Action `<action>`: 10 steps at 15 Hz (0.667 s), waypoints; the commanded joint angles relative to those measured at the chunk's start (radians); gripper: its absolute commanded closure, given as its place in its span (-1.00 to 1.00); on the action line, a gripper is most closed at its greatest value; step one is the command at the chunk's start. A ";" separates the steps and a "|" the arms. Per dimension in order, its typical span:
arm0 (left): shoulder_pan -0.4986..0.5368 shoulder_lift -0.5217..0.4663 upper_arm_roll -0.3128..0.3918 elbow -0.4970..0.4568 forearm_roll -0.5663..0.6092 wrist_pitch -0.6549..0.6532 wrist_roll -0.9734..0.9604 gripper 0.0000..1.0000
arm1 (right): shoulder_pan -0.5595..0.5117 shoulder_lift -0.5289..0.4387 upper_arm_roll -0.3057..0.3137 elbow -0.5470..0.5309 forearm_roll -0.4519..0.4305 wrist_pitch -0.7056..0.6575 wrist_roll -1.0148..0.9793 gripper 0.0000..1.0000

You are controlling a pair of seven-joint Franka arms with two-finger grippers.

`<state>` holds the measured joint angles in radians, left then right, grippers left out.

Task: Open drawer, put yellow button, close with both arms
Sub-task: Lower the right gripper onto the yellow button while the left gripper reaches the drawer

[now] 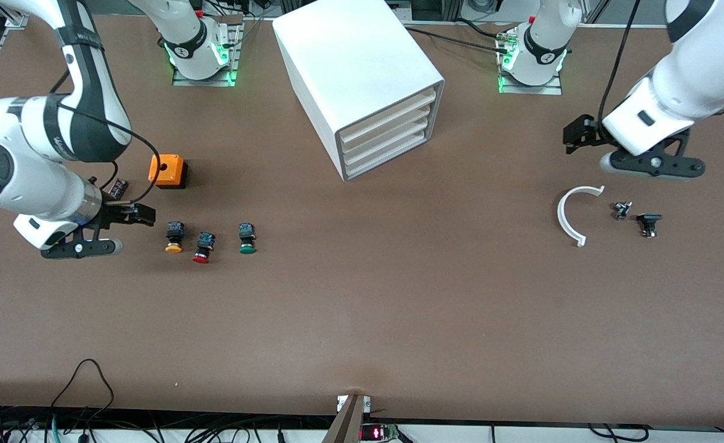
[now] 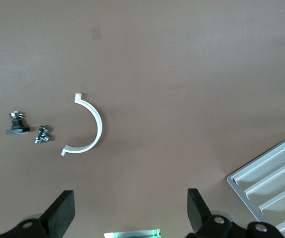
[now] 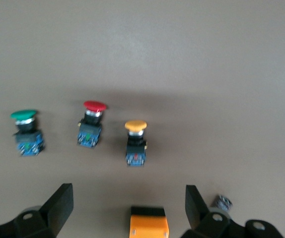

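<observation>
Yellow button (image 1: 173,238), white drawer (image 1: 385,114), brown table (image 1: 362,307)

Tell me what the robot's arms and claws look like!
Both arms are big, white and rounded, with black bands at the joints and thin black cables hanging along them. Their round bases glow green. The left gripper and right gripper are black claws, each with two flat fingers on a black bracket with round bolt holes.
</observation>
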<state>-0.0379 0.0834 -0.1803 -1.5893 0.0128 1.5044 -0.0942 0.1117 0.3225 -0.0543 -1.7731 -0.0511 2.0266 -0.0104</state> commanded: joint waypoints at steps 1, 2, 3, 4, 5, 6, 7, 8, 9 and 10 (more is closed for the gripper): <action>0.004 0.091 -0.005 0.008 -0.036 -0.012 0.027 -1.00 | -0.017 -0.014 0.004 -0.141 0.002 0.159 0.018 -1.00; 0.007 0.126 -0.005 0.005 -0.065 -0.019 0.053 -1.00 | -0.027 -0.011 0.004 -0.166 0.002 0.188 0.032 -1.00; 0.019 0.160 -0.005 -0.001 -0.145 -0.019 0.086 -1.00 | -0.032 -0.002 0.004 -0.181 0.002 0.205 0.038 -1.00; 0.026 0.197 -0.004 -0.020 -0.237 -0.012 0.111 -1.00 | -0.032 0.010 0.004 -0.183 0.003 0.211 0.041 -1.00; 0.033 0.229 -0.004 -0.030 -0.322 -0.006 0.120 -1.00 | -0.032 0.027 0.004 -0.183 0.004 0.216 0.044 -1.00; 0.033 0.260 -0.004 -0.040 -0.383 -0.006 0.117 -1.00 | -0.032 0.048 0.004 -0.183 0.004 0.231 0.062 -1.00; 0.026 0.268 -0.004 -0.061 -0.434 -0.009 0.120 -1.00 | -0.032 0.070 0.004 -0.184 0.004 0.248 0.082 -1.00; 0.020 0.269 -0.007 -0.098 -0.474 -0.007 0.123 -1.00 | -0.032 0.093 0.005 -0.184 0.004 0.266 0.087 -1.00; 0.012 0.274 -0.016 -0.127 -0.537 -0.007 0.125 -1.00 | -0.030 0.113 0.005 -0.186 0.004 0.283 0.089 -1.00; 0.006 0.288 -0.018 -0.165 -0.630 -0.006 0.125 -1.00 | -0.030 0.133 0.005 -0.184 0.004 0.303 0.089 -1.00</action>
<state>-0.0209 0.3835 -0.1910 -1.6845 -0.4948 1.5021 0.0095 0.0837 0.4183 -0.0549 -1.9558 -0.0504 2.2857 0.0596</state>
